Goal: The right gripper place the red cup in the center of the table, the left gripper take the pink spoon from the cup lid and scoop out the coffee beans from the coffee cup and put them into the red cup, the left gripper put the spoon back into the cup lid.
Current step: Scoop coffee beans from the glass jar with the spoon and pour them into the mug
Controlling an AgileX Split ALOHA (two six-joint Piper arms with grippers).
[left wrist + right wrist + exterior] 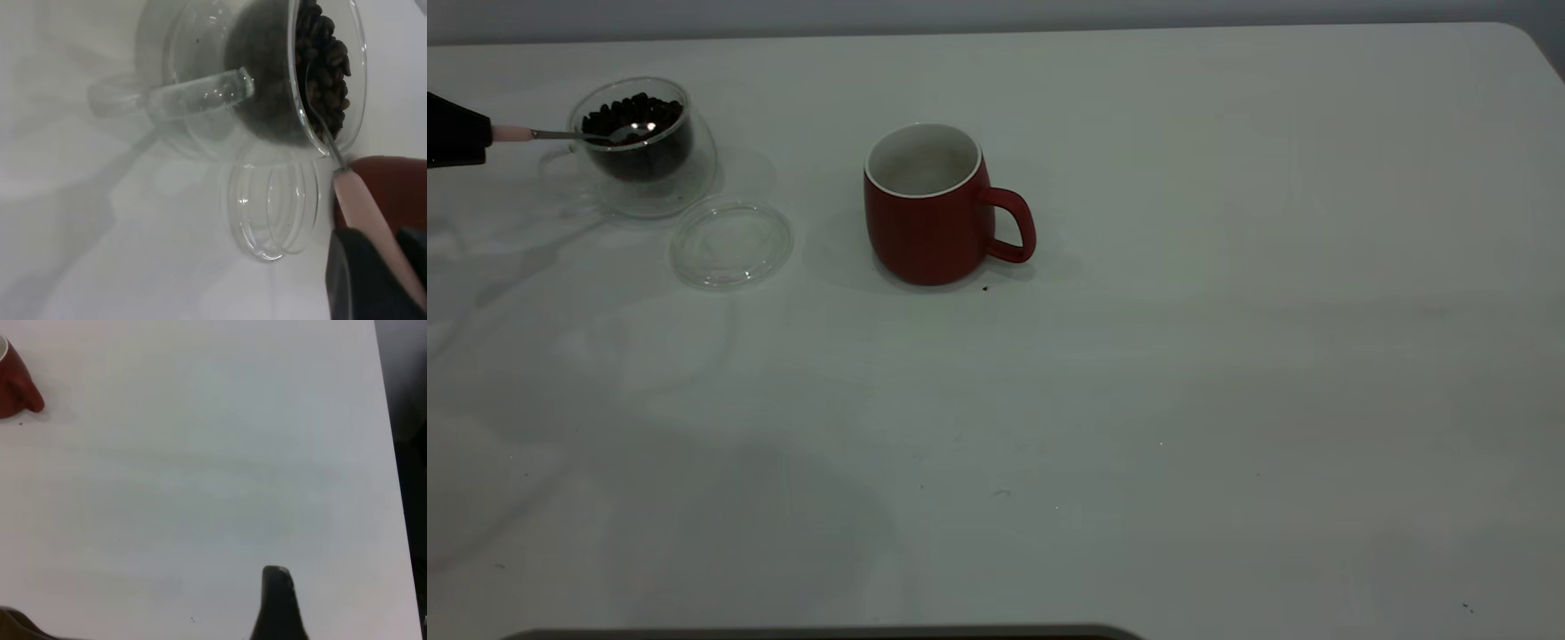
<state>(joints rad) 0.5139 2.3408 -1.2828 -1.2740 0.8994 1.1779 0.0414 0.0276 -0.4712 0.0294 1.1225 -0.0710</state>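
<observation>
Though mostly cut off, the left gripper (pixel 463 133) has fingers clamped on the pink spoon (pixel 560 135); right fingers' state unclear.

— What did your left gripper (pixel 458 132) look like from outside?
— You saw only a matte black wedge, tapering to a blunt tip, with no markings, screws or cables on the part showing.
— And up close?
— The same dark, smooth shell. Your right gripper (pixel 279 603) showed as one black rounded finger with a paler worn tip.
</observation>
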